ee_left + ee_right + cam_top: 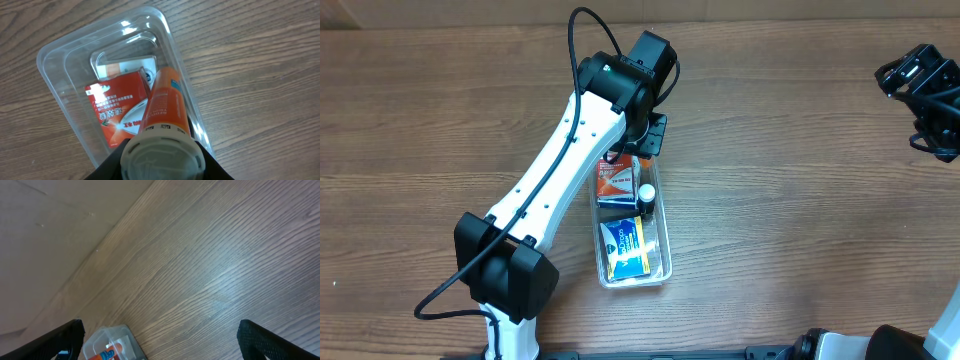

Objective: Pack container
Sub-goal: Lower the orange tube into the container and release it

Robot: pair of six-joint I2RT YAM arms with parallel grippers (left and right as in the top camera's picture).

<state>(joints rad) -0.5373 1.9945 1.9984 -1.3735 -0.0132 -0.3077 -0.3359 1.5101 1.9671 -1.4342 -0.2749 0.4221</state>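
Note:
The clear plastic container (635, 284) lies lengthwise at the table's middle. It holds a red box (616, 181), a small white-capped bottle (646, 195) and a blue and yellow box (628, 248). My left gripper (646, 136) hangs over the container's far end. In the left wrist view the left gripper (162, 161) is shut on an orange bottle (167, 100) with a grey cap. The bottle points down into the container (55, 62), beside the red box (119, 111). My right gripper (928, 92) is open and empty, far off at the back right.
The right wrist view shows bare wooden table between the open fingers of the right gripper (167, 340), with the container's end (116, 330) and the orange bottle (106, 355) at the lower left. The left arm (555, 170) stretches diagonally over the table's left half.

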